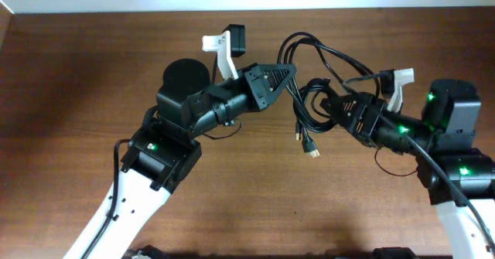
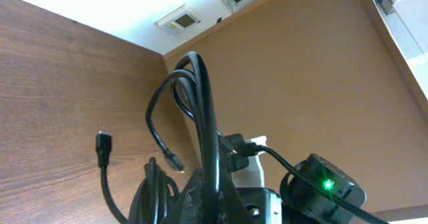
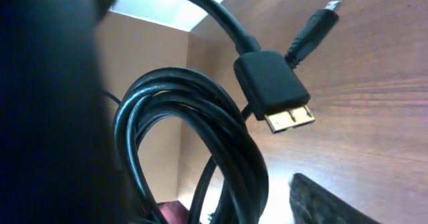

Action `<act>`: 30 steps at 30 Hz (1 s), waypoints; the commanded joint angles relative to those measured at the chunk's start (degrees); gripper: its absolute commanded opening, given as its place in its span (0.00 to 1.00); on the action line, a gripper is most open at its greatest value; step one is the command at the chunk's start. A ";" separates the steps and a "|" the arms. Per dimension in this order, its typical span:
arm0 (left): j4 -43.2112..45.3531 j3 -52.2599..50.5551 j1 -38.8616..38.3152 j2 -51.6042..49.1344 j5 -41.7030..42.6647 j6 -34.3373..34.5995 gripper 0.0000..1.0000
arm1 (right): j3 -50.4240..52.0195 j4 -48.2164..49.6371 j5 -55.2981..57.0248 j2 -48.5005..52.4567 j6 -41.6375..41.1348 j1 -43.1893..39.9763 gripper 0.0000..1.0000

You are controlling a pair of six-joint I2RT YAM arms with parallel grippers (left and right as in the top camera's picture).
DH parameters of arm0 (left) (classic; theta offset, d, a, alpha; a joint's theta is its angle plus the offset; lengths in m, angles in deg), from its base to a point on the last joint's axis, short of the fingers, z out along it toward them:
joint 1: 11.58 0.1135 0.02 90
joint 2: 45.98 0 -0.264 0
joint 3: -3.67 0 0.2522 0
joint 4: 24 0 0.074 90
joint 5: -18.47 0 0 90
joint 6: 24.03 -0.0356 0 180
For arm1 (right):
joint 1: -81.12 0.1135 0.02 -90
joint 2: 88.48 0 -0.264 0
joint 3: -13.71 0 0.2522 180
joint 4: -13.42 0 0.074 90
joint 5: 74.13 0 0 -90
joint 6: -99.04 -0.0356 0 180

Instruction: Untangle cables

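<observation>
Black cables (image 1: 300,118) hang in a tangle over the middle of the brown wooden bench (image 1: 77,97), strung between the 2 arms. The left fingers (image 1: 288,73) are closed on the cables, and several strands (image 2: 207,110) arch up out of them in the left wrist view. The right fingers (image 1: 329,104) sit among a coil of loops on the tangle's right side; whether they are open or gripping cannot be told. 1 flat plug (image 3: 274,93) with gold contacts dangles just beside that coil.
</observation>
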 commanded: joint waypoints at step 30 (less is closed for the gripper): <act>-16.85 1.38 -1.95 0.22 -16.17 -0.94 0.00 | -0.83 5.62 7.58 0.02 4.07 0.26 0.04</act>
